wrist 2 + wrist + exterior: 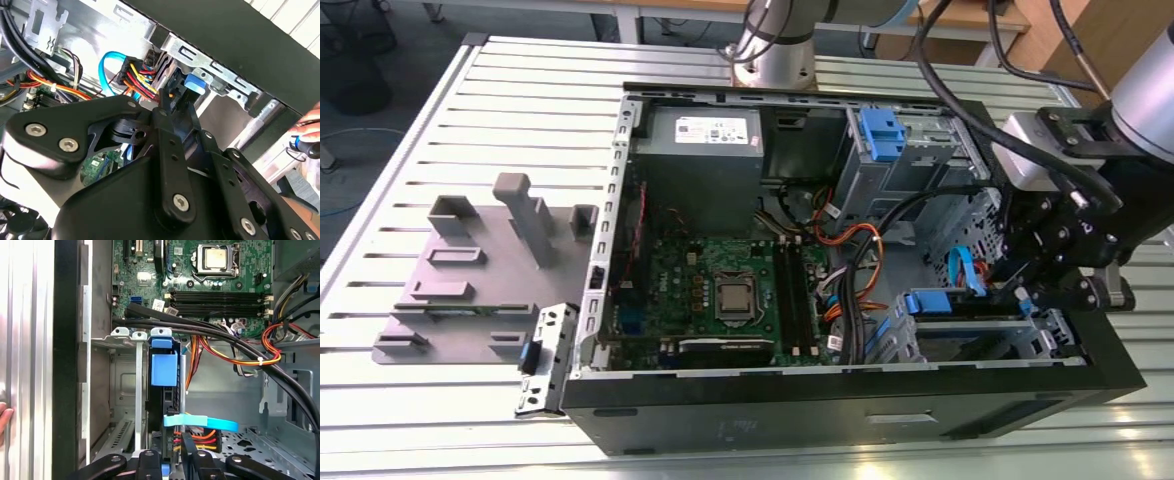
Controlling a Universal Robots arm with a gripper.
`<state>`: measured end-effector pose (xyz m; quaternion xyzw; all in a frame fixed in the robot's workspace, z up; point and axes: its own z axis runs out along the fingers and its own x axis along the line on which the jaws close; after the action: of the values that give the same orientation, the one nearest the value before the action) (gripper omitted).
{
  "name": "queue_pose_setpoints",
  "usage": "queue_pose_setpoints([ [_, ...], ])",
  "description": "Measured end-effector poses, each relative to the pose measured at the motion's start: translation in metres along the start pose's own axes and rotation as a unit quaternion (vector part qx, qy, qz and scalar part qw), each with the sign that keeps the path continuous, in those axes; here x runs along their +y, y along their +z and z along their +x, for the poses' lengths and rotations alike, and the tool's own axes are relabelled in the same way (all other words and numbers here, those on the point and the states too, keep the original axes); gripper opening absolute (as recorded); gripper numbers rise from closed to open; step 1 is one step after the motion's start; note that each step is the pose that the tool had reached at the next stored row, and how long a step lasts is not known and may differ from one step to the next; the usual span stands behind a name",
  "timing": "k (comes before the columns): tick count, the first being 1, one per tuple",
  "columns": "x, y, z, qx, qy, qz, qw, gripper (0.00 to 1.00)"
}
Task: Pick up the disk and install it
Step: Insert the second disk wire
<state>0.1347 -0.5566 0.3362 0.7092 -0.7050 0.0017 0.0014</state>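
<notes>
The disk [165, 390] stands on edge in the metal drive cage [125, 335] at the case's front corner, its blue rail tab [164, 369] facing the motherboard. In the exterior view the disk's blue tab [937, 300] shows at the cage on the exterior view's right. My gripper [170, 456] reaches down into the cage with a finger on each side of the disk's edge, shut on it. In the second wrist view the black fingers [165, 117] meet just behind the blue tab [195, 82].
The open computer case [854, 410] lies on a slatted metal table [520, 90]. Black, orange and blue cables [235, 347] run beside the cage. A grey stand [467, 270] sits at the exterior view's left. A person's hand [310, 132] is near the case's outer wall.
</notes>
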Motion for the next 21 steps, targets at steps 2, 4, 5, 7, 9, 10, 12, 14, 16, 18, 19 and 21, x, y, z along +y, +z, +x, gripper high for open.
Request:
queue_pose_setpoints([
  [2, 0.0000, -0.0062, 0.0000, -0.0001, 0.000, 0.0000, 1.00000, 0.30],
  [4, 0.0000, -0.0131, 0.0000, -0.0001, 0.000, 0.0000, 1.00000, 0.30],
  [5, 0.0000, -0.0165, 0.0000, -0.0001, 0.000, 0.0000, 1.00000, 0.30],
  [7, 0.0000, -0.0231, 0.0001, 0.0000, 0.000, 0.0000, 1.00000, 0.30],
  [9, 0.0000, -0.0250, 0.0001, -0.0005, 0.000, 0.0000, 1.00000, 0.30],
  [10, 0.0000, -0.0250, 0.0001, -0.0007, 0.000, 0.0000, 1.00000, 0.30],
  [12, 0.0014, -0.0250, 0.0001, -0.0016, 0.000, 0.0002, 1.00000, 0.30],
  [14, 0.0055, -0.0249, 0.0001, -0.0024, 0.000, 0.0009, 1.00000, 0.30],
  [16, 0.0078, -0.0248, 0.0001, -0.0026, 0.000, 0.0011, 1.00000, 0.30],
  [18, 0.0078, -0.0258, 0.0001, -0.0024, 0.000, 0.0012, 1.00000, 0.30],
  [19, 0.0078, -0.0270, 0.0000, -0.0024, 0.000, 0.0012, 1.00000, 0.30],
  [21, 0.0078, -0.0299, 0.0001, -0.0025, 0.000, 0.0012, 1.00000, 0.30],
])
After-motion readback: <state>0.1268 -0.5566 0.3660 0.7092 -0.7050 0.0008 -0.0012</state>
